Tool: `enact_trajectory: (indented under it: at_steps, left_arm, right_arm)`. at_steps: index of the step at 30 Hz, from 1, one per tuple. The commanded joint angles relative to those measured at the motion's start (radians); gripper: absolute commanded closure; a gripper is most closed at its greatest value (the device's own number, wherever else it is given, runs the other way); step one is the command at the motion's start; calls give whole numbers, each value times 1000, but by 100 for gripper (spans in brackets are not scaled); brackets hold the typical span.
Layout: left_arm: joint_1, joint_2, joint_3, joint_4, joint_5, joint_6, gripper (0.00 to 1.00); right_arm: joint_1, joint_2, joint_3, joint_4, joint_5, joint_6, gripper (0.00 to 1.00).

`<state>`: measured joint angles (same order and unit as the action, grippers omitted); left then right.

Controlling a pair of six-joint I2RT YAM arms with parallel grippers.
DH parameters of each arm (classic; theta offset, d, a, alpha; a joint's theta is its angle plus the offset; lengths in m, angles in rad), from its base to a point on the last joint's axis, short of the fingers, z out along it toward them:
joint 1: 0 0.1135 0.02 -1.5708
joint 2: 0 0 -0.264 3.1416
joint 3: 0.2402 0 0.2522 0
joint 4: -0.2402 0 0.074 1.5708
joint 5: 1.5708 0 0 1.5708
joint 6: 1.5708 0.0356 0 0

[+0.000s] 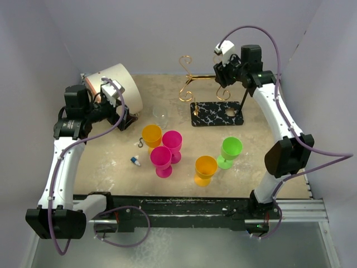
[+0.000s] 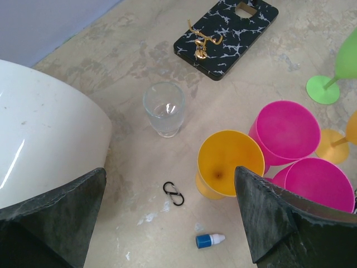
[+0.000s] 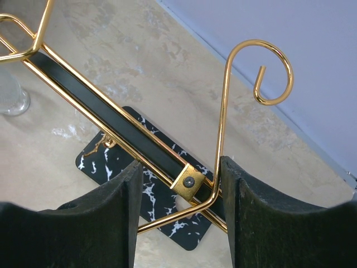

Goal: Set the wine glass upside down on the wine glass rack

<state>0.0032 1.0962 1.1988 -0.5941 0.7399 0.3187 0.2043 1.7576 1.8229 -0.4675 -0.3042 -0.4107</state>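
The wine glass rack's gold wire frame (image 1: 189, 78) with curled ends hangs in the air above its black marbled base (image 1: 217, 113). My right gripper (image 1: 224, 78) is shut on the frame's bent wire end (image 3: 223, 111), with both fingers touching the wire; the base (image 3: 159, 215) lies below. Several coloured plastic wine glasses stand upright mid-table: orange (image 1: 151, 135), two pink (image 1: 172, 142), orange (image 1: 204, 169), green (image 1: 230, 151). A small clear glass (image 1: 160, 113) stands beside the base. My left gripper (image 1: 120, 114) is open and empty over bare table, left of the orange glass (image 2: 228, 167).
A large white cylinder (image 1: 120, 84) lies at the back left, close to my left gripper (image 2: 170, 173). A black carabiner (image 2: 173, 193) and a small blue-capped dropper bottle (image 2: 209, 240) lie on the table. Purple walls close in the back and sides.
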Motion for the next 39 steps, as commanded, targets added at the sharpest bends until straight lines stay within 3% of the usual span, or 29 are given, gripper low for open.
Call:
enact_trajectory:
  at_steps: [1,5,11,17,25,36,39]
  left_arm:
    - [-13,11,28,20,7,23,1]
    - [-20,26,36,20,-3,25,1]
    - [-53,50,54,24,-56,28,0]
    - [-118,127,131,-3,-147,66,1]
    - [-210,333,283,-14,-232,114,13]
    - [-288,724,584,-210,-297,188,32]
    - [-287,801,636,-237,-304,177,33]
  right_arm:
    - [50,-15,-42,52,-6,148,62]
    - [50,-20,-49,24,17,140,53]
    - [49,-50,-16,-11,94,86,29]
    - [50,-94,28,-52,144,66,22]
    - [50,-171,54,-81,168,80,2]
    - [50,-264,49,-121,187,93,0]
    - [50,-283,42,-130,194,96,0]
